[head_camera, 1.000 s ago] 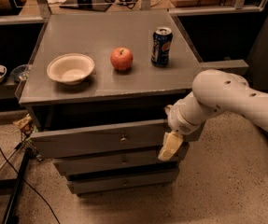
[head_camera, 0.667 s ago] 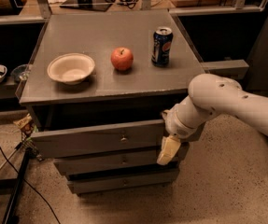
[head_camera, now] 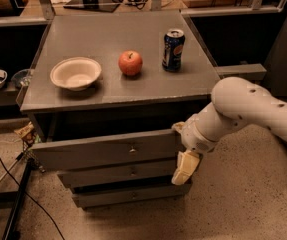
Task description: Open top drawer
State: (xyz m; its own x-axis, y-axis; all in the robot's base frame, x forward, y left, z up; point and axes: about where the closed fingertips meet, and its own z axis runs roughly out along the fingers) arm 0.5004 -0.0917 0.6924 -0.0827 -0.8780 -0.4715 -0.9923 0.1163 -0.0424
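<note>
Grey surface [head_camera: 108, 34] up top, and we sweep from the left: black cables [head_camera: 13, 194] trailing over the speckled floor [head_camera: 233, 209], then a white bowl [head_camera: 76, 73], a red apple [head_camera: 130, 63] and a blue soda can [head_camera: 173, 49] standing well apart on it, none near the front lip. Below that lip, the top drawer [head_camera: 98, 154], and it's moving! Its wide front sits a shade lower in view than a second ago and juts out past the two narrower drawers [head_camera: 98, 176] under it, a dark gap showing above, so I'd call it partly open and the pull under way. The small knob [head_camera: 132, 148] at its centre is untouched; the end effector [head_camera: 184, 160] is over at the front's right-hand end instead, right against that edge, and it has slid down and out a touch with the panel. Spread or pressed together? Spread wide. The white arm [head_camera: 253, 109] reaches in from the right. Room to work: open floor lies ahead of the drawer front, so more travel looks free; the cables on the left lie off its path, though the drawer's left corner hangs nearest them
</note>
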